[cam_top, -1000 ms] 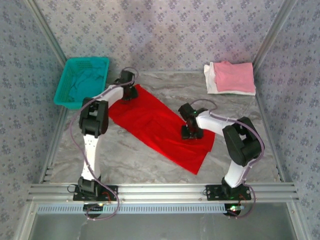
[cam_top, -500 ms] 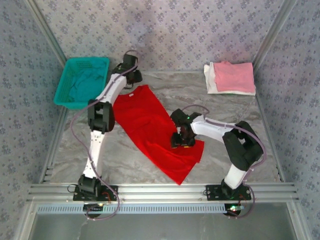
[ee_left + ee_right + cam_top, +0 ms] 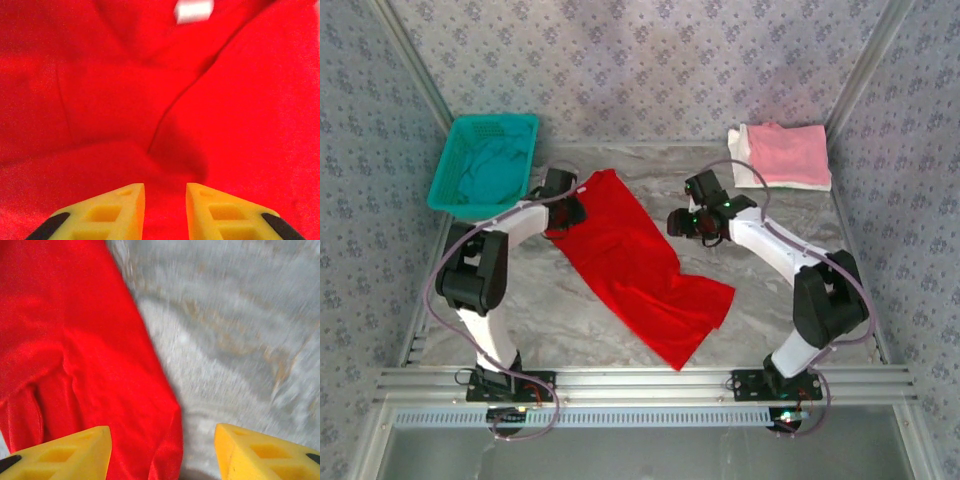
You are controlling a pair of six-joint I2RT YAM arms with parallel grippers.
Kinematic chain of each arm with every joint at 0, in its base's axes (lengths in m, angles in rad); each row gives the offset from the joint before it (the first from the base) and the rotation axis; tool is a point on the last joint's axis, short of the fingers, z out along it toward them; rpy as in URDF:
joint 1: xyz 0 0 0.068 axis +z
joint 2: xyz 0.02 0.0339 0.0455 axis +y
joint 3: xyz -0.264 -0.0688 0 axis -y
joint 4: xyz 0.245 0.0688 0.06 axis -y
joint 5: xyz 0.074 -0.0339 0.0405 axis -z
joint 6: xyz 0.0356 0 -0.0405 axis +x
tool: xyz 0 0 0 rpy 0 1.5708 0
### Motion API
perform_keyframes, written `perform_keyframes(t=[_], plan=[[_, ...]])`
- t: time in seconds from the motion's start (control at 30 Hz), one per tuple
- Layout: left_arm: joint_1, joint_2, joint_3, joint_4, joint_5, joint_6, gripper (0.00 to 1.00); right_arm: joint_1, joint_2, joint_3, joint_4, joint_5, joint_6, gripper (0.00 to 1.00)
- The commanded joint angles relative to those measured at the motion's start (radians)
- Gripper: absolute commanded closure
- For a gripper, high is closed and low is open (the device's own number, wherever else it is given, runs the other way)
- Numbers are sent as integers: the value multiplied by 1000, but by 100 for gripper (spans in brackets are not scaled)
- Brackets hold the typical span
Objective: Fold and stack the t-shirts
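Red t-shirt [image 3: 620, 250] is sprawled diagonally across mid-table, with the pink t-shirt [image 3: 790, 150] stacked far right. The right gripper [image 3: 162, 432] hangs wide apart over the red one's right edge. The left gripper [image 3: 165, 192], jaws narrowly apart, sits at the collar end. I'd pinch both edges cleanly before folding.

in the left wrist view the red t-shirt [image 3: 240, 115] runs off every edge, and a white tag [image 3: 193, 11] at the top is blurred and cut by the frame. the left gripper [image 3: 165, 189] has its fingers [image 3: 110, 215] cut off at the bottom, and we cannot tell whether they pinch cloth. in the right wrist view the table [image 3: 240, 330] is smeared with blur. from above, we see the white t-shirt [image 3: 741, 165] mostly buried under the pink t-shirt [image 3: 788, 152], and the teal t-shirt [image 3: 485, 170] partly hidden by the walls of the basket [image 3: 495, 120].
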Motion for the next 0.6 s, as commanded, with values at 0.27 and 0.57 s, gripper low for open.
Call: perform_keyframes(t=[0.27,0.57], plan=[[-17,213,136,42,62,-43,75,-47,-162,-107,214,106,-65,40],[-77,663,898,-141,180,75,76,-107,-276,-293,301,94,-10,37]])
